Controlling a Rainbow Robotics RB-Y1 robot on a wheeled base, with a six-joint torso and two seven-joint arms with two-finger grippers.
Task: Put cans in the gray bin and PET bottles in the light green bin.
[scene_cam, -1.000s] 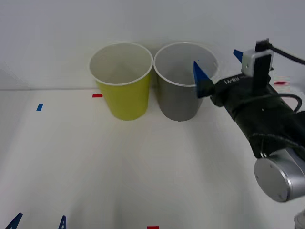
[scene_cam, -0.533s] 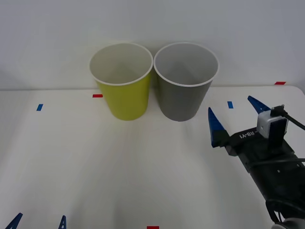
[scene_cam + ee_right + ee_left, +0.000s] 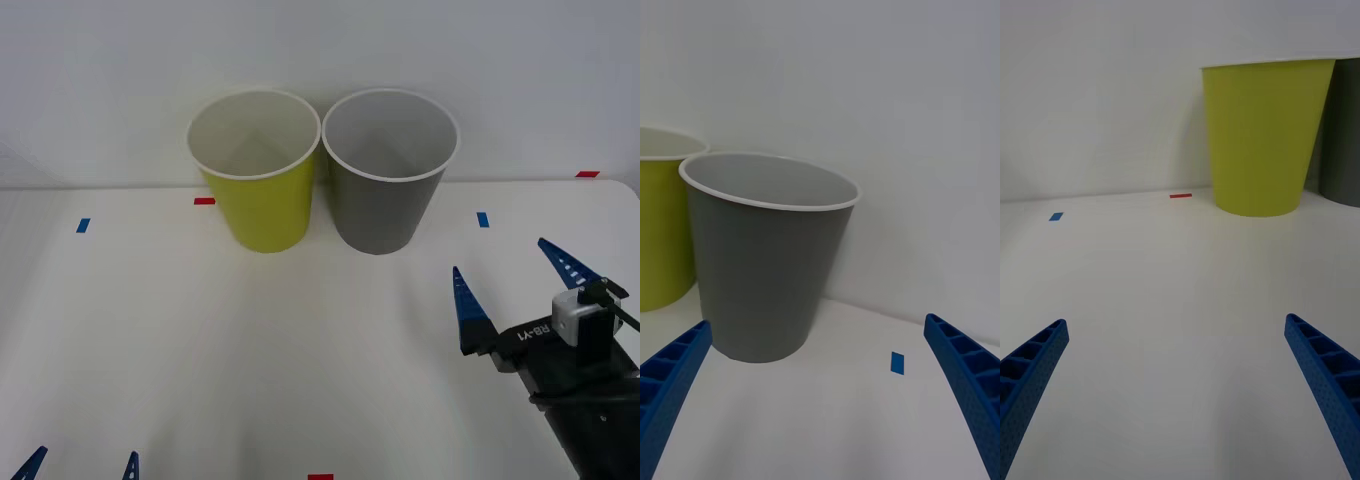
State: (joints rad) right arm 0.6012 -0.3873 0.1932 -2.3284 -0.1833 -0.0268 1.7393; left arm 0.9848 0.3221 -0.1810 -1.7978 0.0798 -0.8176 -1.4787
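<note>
My white worktop [image 3: 250,350] carries a yellow-green tapered bin with a white rim [image 3: 258,170] just beside a dark gray tapered bin with a white rim [image 3: 388,170], amid small blue [image 3: 483,219] and red tape marks [image 3: 204,201].

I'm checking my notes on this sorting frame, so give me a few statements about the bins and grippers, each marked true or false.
1. The green bin stands on the robot's left of the gray bin. True.
2. The right gripper is shut on a can. False: its fingers are spread wide with nothing between them.
3. The gray bin lies tipped on its side. False: it stands upright on the table.
4. The left gripper is open, low over the table. True.
5. The right gripper is over the gray bin's mouth. False: it is nearer the robot, to the bin's right.
</note>
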